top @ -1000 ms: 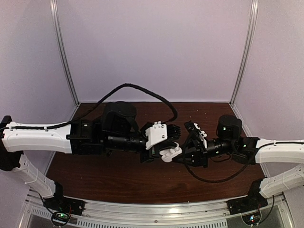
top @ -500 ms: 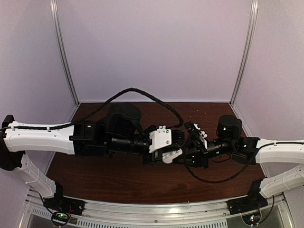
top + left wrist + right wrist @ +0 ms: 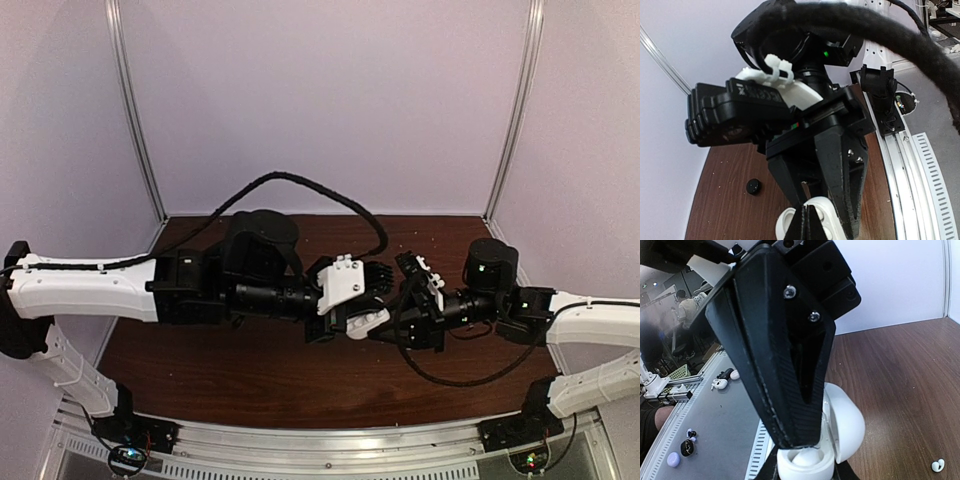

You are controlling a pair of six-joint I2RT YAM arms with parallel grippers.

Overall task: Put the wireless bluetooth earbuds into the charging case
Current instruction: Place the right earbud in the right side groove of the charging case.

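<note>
Gripping open white case (image 3: 845, 422) with right tool (image 3: 388, 327); hovering left tool (image 3: 805, 221), tips together, over earbud (image 3: 807, 458) seated inside.

Top cam overhead from rear; wrist cams close-up, shared white case (image 3: 845, 422).

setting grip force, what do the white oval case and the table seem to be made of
White oval case: likely hard moulded plastic, smooth and slightly glossy; even white shell with soft highlights.
Brown table: looks like wood or wood-look laminate, satin finish; lengthwise grain streaks show.
</note>
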